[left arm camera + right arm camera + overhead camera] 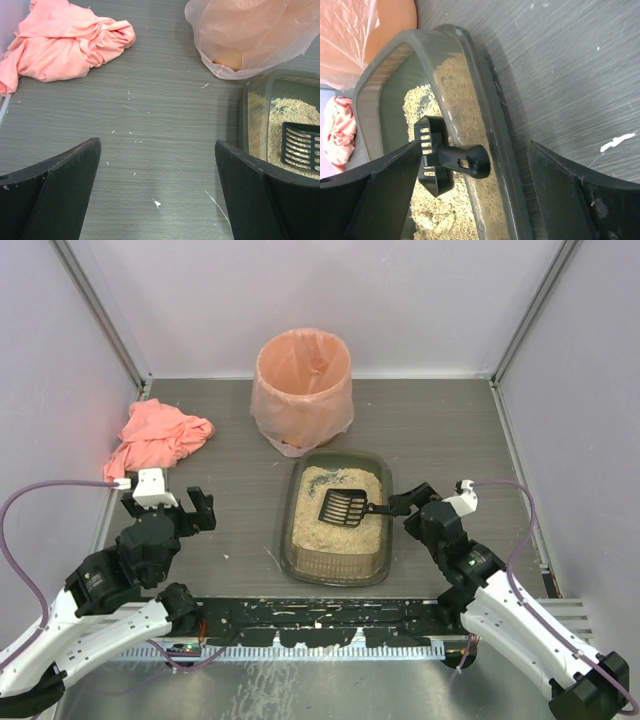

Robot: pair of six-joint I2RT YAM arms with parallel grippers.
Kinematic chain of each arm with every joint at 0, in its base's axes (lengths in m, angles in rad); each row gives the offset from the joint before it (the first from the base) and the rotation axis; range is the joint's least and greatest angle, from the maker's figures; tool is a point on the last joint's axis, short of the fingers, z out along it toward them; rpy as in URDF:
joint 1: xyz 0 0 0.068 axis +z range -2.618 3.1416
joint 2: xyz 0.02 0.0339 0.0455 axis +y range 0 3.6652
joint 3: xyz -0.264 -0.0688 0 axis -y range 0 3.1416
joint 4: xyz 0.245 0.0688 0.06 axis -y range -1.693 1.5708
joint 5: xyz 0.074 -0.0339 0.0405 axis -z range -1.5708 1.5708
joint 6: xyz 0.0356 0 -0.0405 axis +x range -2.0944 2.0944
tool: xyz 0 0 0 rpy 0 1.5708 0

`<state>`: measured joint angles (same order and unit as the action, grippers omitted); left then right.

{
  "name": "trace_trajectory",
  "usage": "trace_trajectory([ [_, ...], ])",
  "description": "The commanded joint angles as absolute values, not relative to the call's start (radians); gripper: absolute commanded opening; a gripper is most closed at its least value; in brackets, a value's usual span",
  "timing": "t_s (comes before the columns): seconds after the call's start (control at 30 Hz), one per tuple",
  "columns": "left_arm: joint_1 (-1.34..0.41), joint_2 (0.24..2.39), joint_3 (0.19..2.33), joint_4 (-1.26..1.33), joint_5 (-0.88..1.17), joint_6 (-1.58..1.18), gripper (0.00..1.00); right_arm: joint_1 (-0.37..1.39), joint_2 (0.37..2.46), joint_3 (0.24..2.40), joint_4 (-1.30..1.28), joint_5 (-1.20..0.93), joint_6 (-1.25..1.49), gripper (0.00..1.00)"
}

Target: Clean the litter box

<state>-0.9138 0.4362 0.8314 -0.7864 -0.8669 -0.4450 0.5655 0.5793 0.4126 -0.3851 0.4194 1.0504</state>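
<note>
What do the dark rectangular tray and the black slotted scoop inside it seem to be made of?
The dark rectangular tray: probably translucent plastic, glossy; the beige granules show through its wall. The black slotted scoop: likely rigid moulded plastic, matte, with even slots.

The litter box (335,575) is dark, see-through grey with beige sand (322,532) in it, the scoop (345,508) is black with slits, the bin bag (300,390) is peach, the cloth (160,437) is pink, and the table (440,430) is grey with thin streaks and white specks.
</note>
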Motion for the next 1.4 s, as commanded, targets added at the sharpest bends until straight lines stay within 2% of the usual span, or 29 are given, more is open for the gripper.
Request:
trace_trajectory([
  [0.0,-0.911,0.437,0.827,-0.752,-0.856,-0.473,0.98,0.569,0.539,0.342,-0.222,0.386,1.205,0.90],
  [0.1,-0.912,0.439,0.828,-0.749,-0.851,-0.476,0.98,0.569,0.507,0.278,-0.148,0.384,1.273,0.83],
  [0.27,-0.912,0.441,0.826,-0.744,-0.846,-0.473,0.98,0.569,0.438,0.170,0.025,0.393,1.318,0.65],
  [0.53,-0.912,0.449,0.820,-0.731,-0.830,-0.474,0.98,0.569,0.443,0.143,0.124,0.428,1.266,0.54],
  [0.77,-0.911,0.440,0.809,-0.723,-0.824,-0.477,0.98,0.569,0.527,0.163,0.202,0.403,1.222,0.41],
  [0.93,-0.912,0.443,0.804,-0.716,-0.814,-0.477,0.98,0.569,0.588,0.191,0.260,0.405,1.138,0.22],
  [1.0,-0.911,0.451,0.807,-0.713,-0.814,-0.475,0.98,0.569,0.612,0.236,0.260,0.387,1.051,0.13],
  [1.03,-0.911,0.454,0.809,-0.713,-0.814,-0.473,0.98,0.569,0.625,0.270,0.251,0.360,1.000,0.12],
  [1.23,-0.911,0.478,0.819,-0.694,-0.823,-0.446,0.98,0.569,0.723,0.528,0.115,0.276,0.730,0.10],
  [1.37,-0.911,0.485,0.815,-0.666,-0.792,-0.422,0.98,0.569,0.826,0.753,-0.065,0.180,0.573,0.10],
])
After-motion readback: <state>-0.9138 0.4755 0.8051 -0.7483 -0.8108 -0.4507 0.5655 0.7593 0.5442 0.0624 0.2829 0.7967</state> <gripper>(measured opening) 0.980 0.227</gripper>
